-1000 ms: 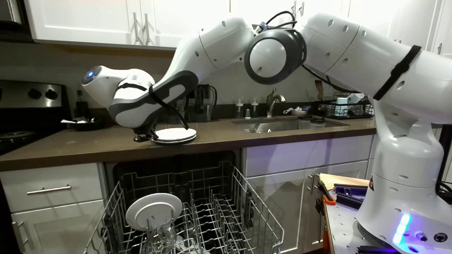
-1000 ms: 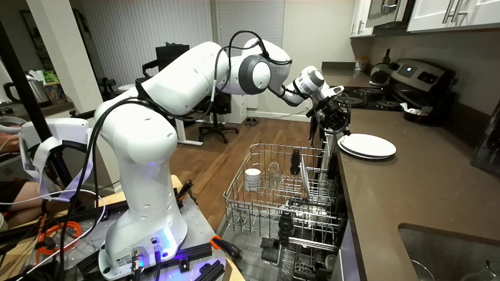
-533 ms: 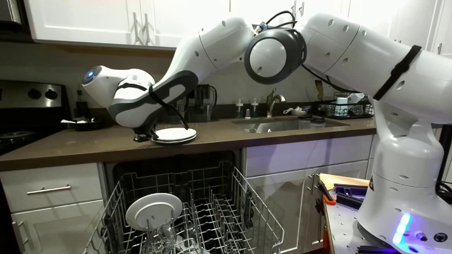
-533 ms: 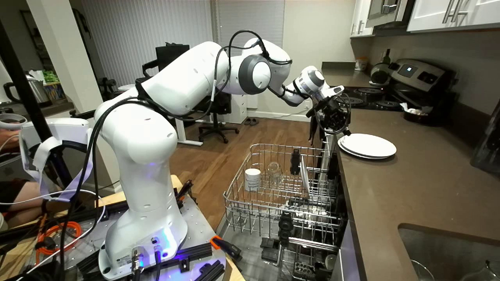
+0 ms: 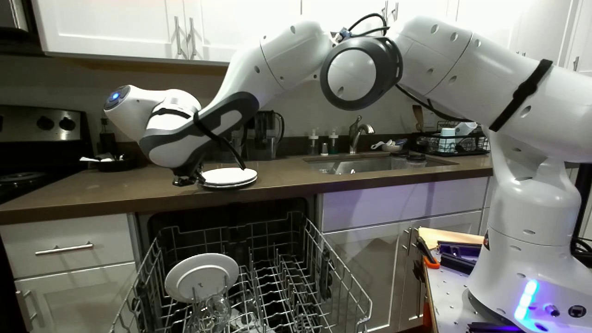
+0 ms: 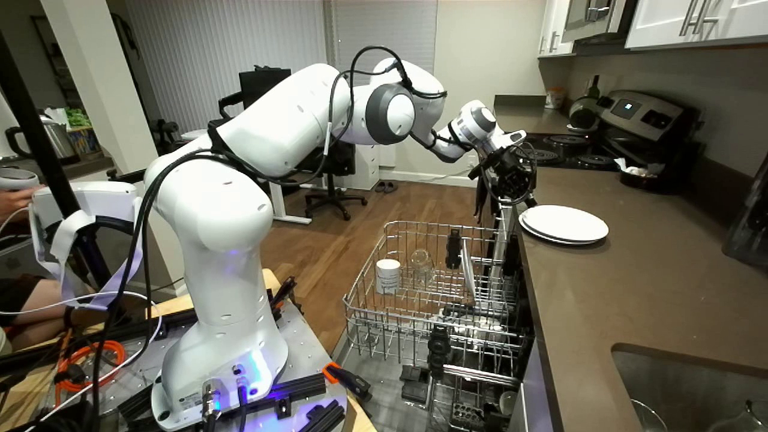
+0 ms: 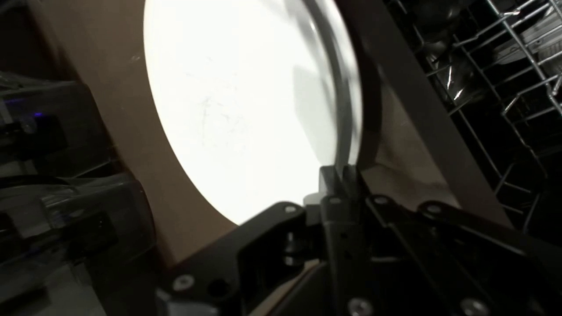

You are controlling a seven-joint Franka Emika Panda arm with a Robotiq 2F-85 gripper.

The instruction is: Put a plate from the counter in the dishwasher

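Two white plates lie stacked on the brown counter (image 5: 115,194) close to its front edge. The upper plate (image 5: 229,175) is flat and plain; in the wrist view that plate (image 7: 237,101) fills the middle, brightly lit. My gripper (image 7: 339,169) is shut on its rim, one fingertip over the top face and the other beneath. Whether the lower plate's rim is also pinched is hard to tell. In an exterior view the gripper (image 6: 530,203) meets the stack on the stove side. Below the counter, the dishwasher (image 5: 231,210) stands open with its wire rack (image 5: 337,261) pulled out.
The rack holds a white dish (image 5: 202,277) standing on edge, a white cup (image 6: 387,277) and clear glasses (image 5: 215,312). Behind the plates stands a pitcher (image 5: 266,134). A sink (image 5: 379,166) lies farther along, and the stove (image 5: 41,125) is at the opposite end.
Over the last half second my gripper and wrist have shifted slightly left in both exterior views. The plates look almost unmoved, and the jaws stay shut.
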